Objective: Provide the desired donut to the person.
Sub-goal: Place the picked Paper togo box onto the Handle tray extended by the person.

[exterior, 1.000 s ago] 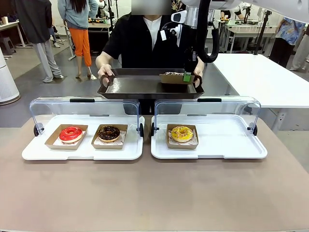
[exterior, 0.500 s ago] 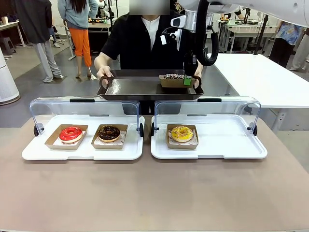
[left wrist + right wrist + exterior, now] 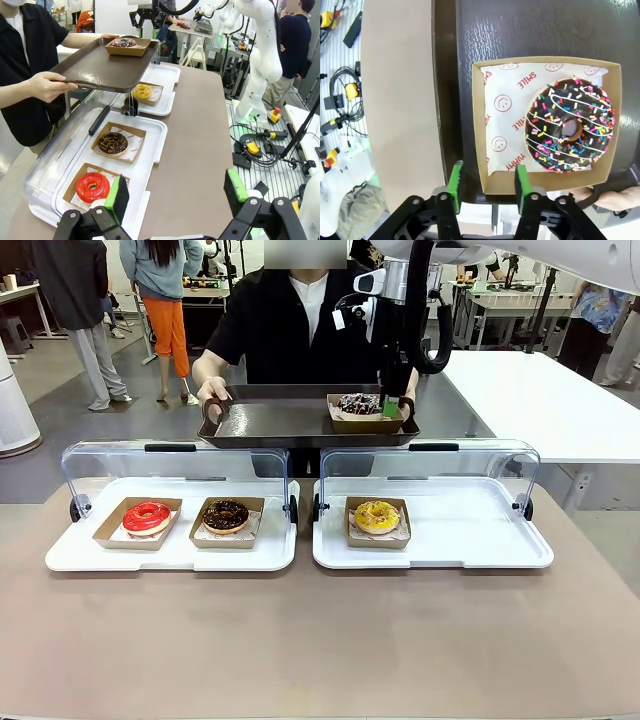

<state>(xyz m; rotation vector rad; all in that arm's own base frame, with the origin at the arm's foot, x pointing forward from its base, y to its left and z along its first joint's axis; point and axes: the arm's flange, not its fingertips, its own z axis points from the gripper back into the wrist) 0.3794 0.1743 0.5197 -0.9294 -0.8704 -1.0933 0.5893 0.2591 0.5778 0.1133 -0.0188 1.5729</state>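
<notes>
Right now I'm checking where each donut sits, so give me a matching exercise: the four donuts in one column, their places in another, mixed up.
Things:
1. red donut
2. chocolate donut
3. yellow donut
4. sprinkled donut

Places:
A. on the dark tray held by the person
B. alone on the right white tray
C. on the left white tray, left spot
D. on the left white tray, right spot

Pairs: 1-C, 2-D, 3-B, 4-A
</notes>
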